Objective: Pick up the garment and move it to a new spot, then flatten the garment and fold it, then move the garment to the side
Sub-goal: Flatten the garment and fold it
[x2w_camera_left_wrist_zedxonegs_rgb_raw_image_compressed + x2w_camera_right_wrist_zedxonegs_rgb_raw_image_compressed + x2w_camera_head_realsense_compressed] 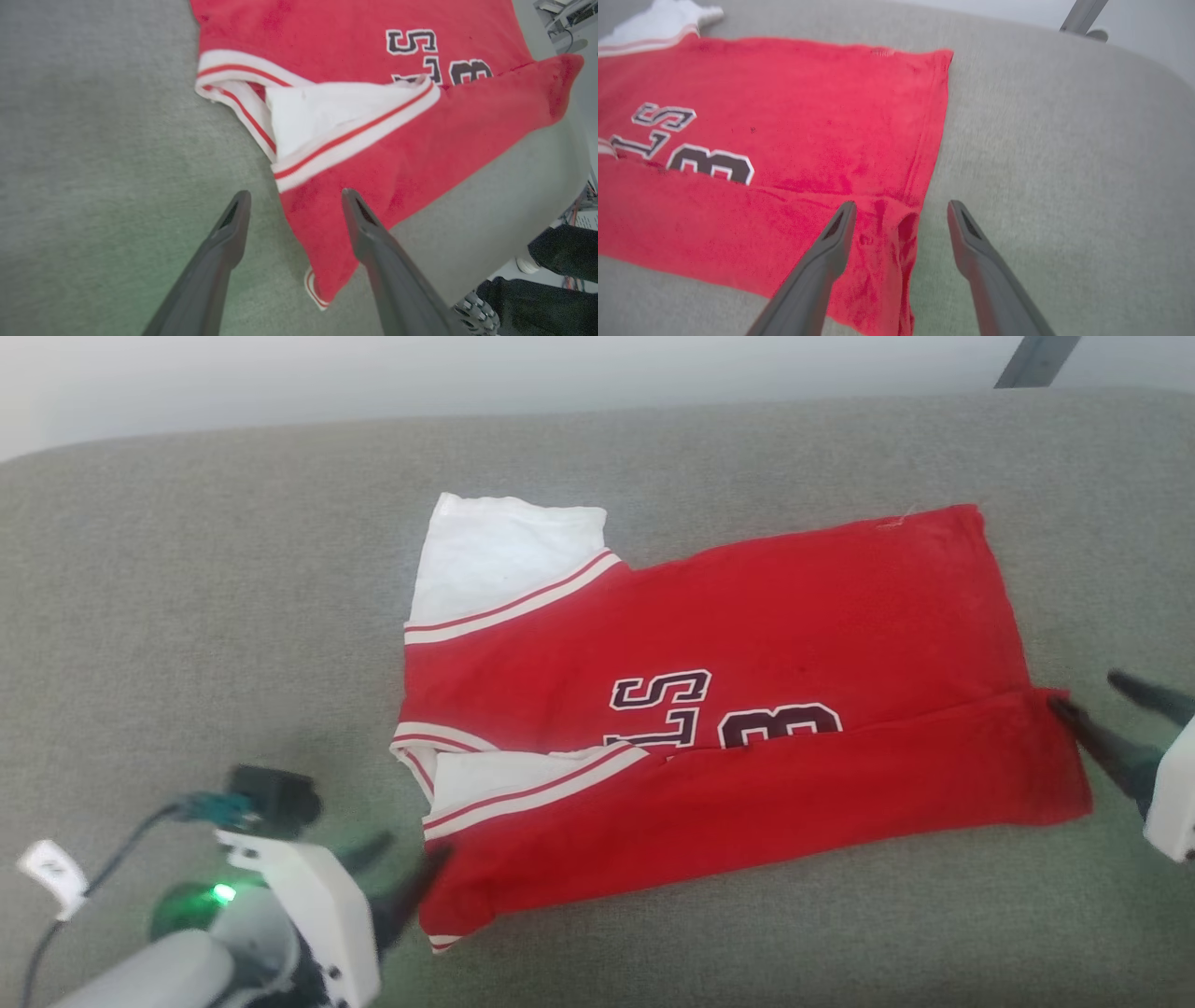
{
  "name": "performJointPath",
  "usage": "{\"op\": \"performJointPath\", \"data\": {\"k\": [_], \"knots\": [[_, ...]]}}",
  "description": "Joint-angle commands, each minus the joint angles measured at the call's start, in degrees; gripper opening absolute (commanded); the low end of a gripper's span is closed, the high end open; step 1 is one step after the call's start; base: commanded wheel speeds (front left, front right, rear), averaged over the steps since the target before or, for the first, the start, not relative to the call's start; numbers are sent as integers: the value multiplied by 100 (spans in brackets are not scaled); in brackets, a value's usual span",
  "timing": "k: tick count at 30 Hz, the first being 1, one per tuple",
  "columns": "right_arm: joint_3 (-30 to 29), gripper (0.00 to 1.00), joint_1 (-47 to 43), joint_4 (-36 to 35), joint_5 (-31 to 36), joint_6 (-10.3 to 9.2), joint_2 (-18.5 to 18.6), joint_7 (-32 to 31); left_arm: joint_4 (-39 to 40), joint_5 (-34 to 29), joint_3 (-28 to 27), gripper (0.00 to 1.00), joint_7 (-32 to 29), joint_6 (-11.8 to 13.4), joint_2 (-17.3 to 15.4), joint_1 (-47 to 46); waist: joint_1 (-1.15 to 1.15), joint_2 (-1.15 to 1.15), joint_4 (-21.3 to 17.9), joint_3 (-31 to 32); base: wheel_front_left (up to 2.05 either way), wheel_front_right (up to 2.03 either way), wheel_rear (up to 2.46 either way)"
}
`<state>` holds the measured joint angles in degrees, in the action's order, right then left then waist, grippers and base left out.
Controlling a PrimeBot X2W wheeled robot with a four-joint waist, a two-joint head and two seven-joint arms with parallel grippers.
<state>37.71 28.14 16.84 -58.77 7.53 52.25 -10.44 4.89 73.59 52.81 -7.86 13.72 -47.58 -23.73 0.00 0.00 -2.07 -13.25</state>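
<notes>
The garment [747, 644] lies on the grey cushion [187, 569] in the head view. Its long axis runs 9 to 3 o'clock, sleeves toward 9, and its 6 o'clock edge is folded over, so folding seems under way. Left wrist view: the left tool [295, 193] gapes empty at the sleeve-end corner. Right wrist view: the right tool [901, 205], wide and empty, straddles the hem. The next move probably calls for regrasping for another fold.

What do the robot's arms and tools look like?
Left tool and right tool: two long, dark grey fingers on a white housing. The left wrist carries a black camera with a teal plug, a dark cable, a white tag and a green light.
</notes>
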Motion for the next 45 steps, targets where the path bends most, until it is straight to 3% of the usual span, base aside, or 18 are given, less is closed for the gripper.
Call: {"op": "performJointPath", "data": {"k": [1, 8, 13, 20, 27, 30, 33, 38, 39, 41, 42, 45], "knots": [[-163, 100, -93, -26, 135, -9, -114, 282, -50, -98, -122, 100, 153, 98, -63, 13, 0, 0, -46, 7, 0, 0, 0], [-719, 100, -193, -313, 800, -9, -775, 1323, -584, -362, -631, 100, 1001, 260, 66, -386, 0, 0, -305, -110, 0, 0, 0], [-913, 100, 4, -496, 1152, -9, -1409, 1727, -1188, -695, -846, 100, 1467, 120, 269, -987, 0, 0, -692, -297, 0, 0, 0], [-1227, 100, 178, -630, 1294, -9, -2095, 2248, -2521, -1152, -877, 100, 1442, -204, 540, -2221, 0, 0, -1236, -544, 0, 0, 0], [-1389, 100, 310, -601, 1168, -9, -2433, 2373, -4161, -1413, -472, 100, 291, -592, 738, -3411, 0, 0, -1641, -765, 0, 0, 0], [-1327, 100, 358, -574, 1123, -9, -2459, 2372, -4804, -1290, -342, 100, -581, -641, 844, -3760, 0, 0, -1757, -859, 0, 0, 0], [-1266, 100, 395, -540, 1090, -9, -2428, 2361, -5253, -1283, -216, 100, -1327, -607, 843, -4121, 0, 0, -1839, -946, 0, 0, 0], [-1192, 100, 399, -461, 1014, -9, -2347, 2321, -5637, -1048, -105, 100, -2441, -823, 986, -4342, 0, 0, -1891, -1065, 0, 0, 0], [-1155, 100, 414, -472, 989, -9, -2323, 2303, -5660, -1045, -70, 83, -2538, -866, 1017, -4339, 0, 0, -1891, -1090, 0, 0, 0], [-1100, 100, 491, -487, 950, -9, -2270, 2228, -5687, -945, -92, 11, -2685, -956, 1085, -4374, 0, 0, -1878, -1143, 0, 0, 0], [-1067, 100, 547, -490, 942, -9, -2231, 2172, -5697, -917, -111, 0, -2695, -979, 1124, -4411, 0, 0, -1864, -1168, 0, 0, 0], [-883, 100, 773, -418, 882, -9, -2132, 1830, -5716, -931, -100, 0, -2687, -1015, 1187, -4471, 0, 0, -1815, -1237, 0, 0, 0]]}}
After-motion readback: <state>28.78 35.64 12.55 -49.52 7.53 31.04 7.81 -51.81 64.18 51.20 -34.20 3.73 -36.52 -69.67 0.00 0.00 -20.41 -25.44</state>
